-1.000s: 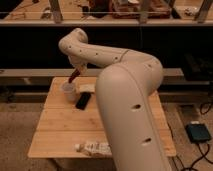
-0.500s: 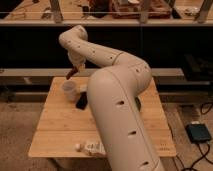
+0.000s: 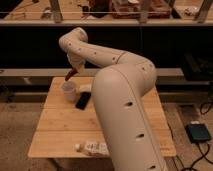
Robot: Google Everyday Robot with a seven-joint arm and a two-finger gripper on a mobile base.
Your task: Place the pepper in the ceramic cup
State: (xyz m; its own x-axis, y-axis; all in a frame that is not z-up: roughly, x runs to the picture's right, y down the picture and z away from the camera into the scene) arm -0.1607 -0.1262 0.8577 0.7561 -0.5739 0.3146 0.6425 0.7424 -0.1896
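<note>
The ceramic cup [image 3: 69,91] is small, white and round, and stands on the far left part of the wooden table [image 3: 60,130]. My gripper [image 3: 73,71] hangs down from the white arm just above the cup and slightly behind it. It is shut on the pepper [image 3: 69,76], a small dark-red piece that sticks out below the fingers toward the cup's rim. The pepper is above the cup and not inside it.
A black phone [image 3: 83,100] lies just right of the cup. A white-capped tube [image 3: 93,147] lies near the table's front edge. My bulky arm [image 3: 125,115] covers the table's right half. A dark shelf unit stands behind the table, and a dark box [image 3: 198,133] lies on the floor at right.
My gripper with the pepper has stayed almost in place over the cup. The arm's big forearm is in about the same place as before.
</note>
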